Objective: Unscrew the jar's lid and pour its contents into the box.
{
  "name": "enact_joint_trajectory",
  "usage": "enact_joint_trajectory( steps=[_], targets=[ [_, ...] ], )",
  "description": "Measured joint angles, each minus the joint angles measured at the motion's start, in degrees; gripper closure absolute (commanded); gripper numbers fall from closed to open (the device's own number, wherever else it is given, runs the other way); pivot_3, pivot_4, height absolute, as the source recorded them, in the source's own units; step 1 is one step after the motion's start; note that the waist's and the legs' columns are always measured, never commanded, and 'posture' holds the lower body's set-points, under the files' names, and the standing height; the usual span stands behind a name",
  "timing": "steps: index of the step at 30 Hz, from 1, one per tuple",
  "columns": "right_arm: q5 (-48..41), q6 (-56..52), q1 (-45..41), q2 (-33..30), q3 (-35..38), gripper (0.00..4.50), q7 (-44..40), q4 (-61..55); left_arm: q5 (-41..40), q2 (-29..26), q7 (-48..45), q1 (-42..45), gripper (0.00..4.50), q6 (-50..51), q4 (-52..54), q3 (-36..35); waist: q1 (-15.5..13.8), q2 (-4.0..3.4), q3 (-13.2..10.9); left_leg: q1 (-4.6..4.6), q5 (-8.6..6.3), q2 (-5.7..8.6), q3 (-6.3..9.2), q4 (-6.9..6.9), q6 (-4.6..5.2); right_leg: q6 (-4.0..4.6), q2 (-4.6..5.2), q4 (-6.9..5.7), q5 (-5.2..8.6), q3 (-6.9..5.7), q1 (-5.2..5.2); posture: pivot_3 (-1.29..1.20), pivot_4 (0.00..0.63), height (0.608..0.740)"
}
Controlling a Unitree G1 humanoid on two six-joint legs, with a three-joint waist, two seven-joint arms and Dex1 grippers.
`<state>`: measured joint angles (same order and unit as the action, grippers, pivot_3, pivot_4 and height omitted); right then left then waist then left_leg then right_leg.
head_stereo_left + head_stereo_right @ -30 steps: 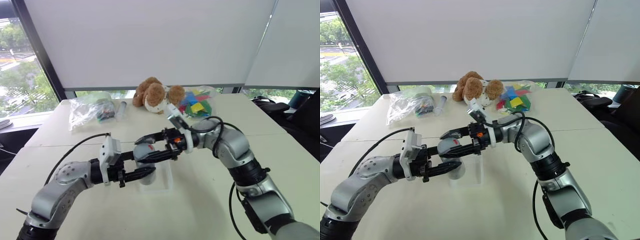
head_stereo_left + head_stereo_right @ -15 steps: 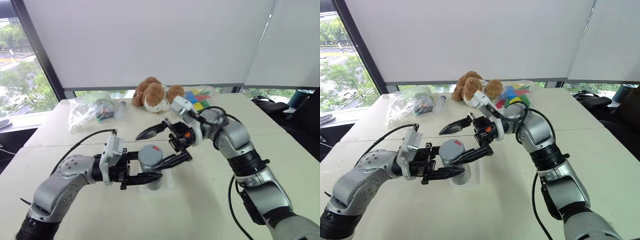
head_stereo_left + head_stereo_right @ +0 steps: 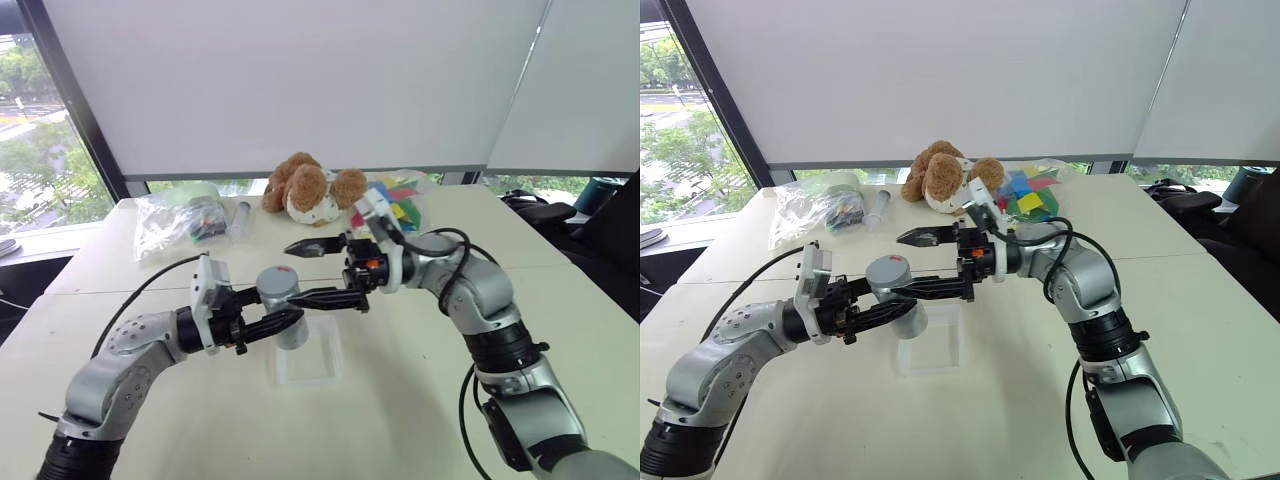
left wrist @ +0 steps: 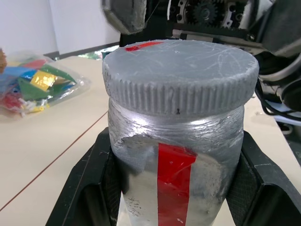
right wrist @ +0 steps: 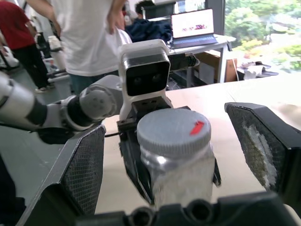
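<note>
No words, brand names or numbers can be read. The jar [image 4: 176,141] bears only a plain red strip on its side, and its lid [image 5: 173,131] a small red mark. The laptop screen [image 5: 191,24] far behind shows a page too small to read.

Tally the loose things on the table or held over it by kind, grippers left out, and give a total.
Jars with lid on: 1, jar, lid
Clear boxes: 1
Plush toys: 1
Clear bags of items: 2
Clear tubes: 1
Total: 6
</note>
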<state>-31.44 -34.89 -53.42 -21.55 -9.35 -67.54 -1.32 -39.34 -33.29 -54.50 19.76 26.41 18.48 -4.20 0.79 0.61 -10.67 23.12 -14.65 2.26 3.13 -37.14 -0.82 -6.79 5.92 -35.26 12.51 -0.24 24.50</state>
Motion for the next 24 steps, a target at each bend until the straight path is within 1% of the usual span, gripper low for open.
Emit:
enact_joint_trajectory(
  steps=[5, 11, 24],
  targets=[
    [1.15, -2.42, -1.12, 0.71, -1.88, 0.06, 3.42, -0.58, 1.95, 0.42, -1.18, 0.29, 2.32, -1.58, -0.37, 1.89, -0.06, 0.0, 0.0, 0.02, 0.01, 0.0, 0.0, -0.01, -0.02, 0.01, 0.0, 0.01, 0.0, 0.0, 0.0, 0.0, 0.15, 0.74],
    [1.98, -3.18, -3.06, 1.84, -2.88, 0.06, 4.78, 0.56, 2.78, 1.2, -1.39, 0.54, 2.32, -2.12, -0.39, 2.95, 0.01, 0.0, 0.0, 0.02, 0.01, 0.0, 0.01, -0.01, -0.01, 0.0, -0.01, 0.0, 0.0, 0.0, 0.01, 0.0, 0.15, 0.74],
    [1.63, -4.98, -3.48, 0.71, -3.83, 0.06, 1.9, 1.39, 3.38, 1.44, -0.84, 0.65, 2.32, -2.12, -0.35, 2.98, 0.05, 0.0, 0.0, 0.03, 0.01, 0.01, 0.01, -0.01, -0.01, 0.0, -0.02, 0.0, -0.01, -0.01, 0.01, 0.0, 0.15, 0.74]
  ],
)
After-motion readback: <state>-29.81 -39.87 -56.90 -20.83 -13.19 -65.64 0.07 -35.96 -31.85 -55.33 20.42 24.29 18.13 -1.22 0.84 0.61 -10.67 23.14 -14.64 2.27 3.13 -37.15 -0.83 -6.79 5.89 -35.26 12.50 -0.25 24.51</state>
